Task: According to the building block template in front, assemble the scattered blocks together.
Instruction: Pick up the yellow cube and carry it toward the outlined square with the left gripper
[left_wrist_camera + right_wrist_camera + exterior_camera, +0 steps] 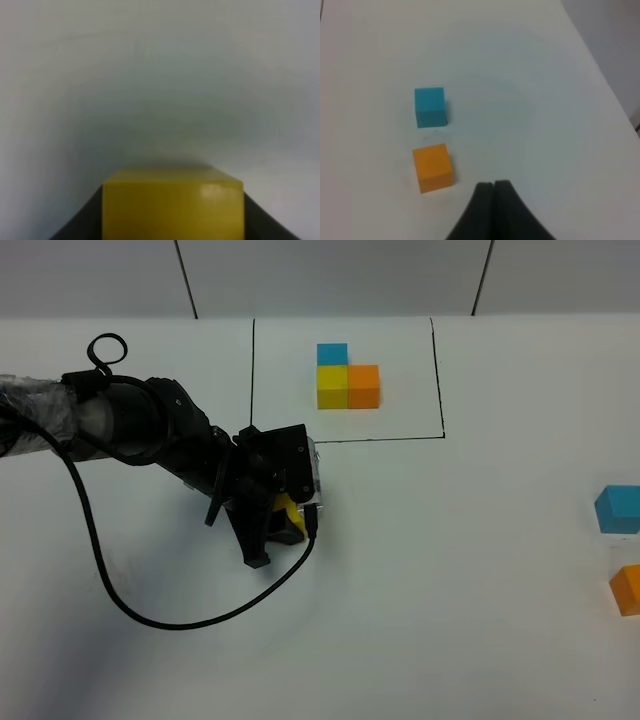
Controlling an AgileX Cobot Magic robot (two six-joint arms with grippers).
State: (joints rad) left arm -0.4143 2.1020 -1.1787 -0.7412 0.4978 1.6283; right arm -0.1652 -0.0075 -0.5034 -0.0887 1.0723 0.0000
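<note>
Table (450,590) — yellow cube (172,210) seemingly in pincer (285,523).

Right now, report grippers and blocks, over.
Status: left gripper shut on yellow block. Then right gripper shut, empty, near loose blue block and orange block. Nothing seen between yellow block and template.

A black-framed L-shaped template (340,380) of blue, yellow and orange cubes sits at 12 o'clock. The loose yellow cube (288,510), at its 7 o'clock, is pinched in the left gripper (282,530). The light blue cube (618,508) lies at 3 o'clock, the loose orange cube (627,589) apart at its 6 o'clock.
</note>
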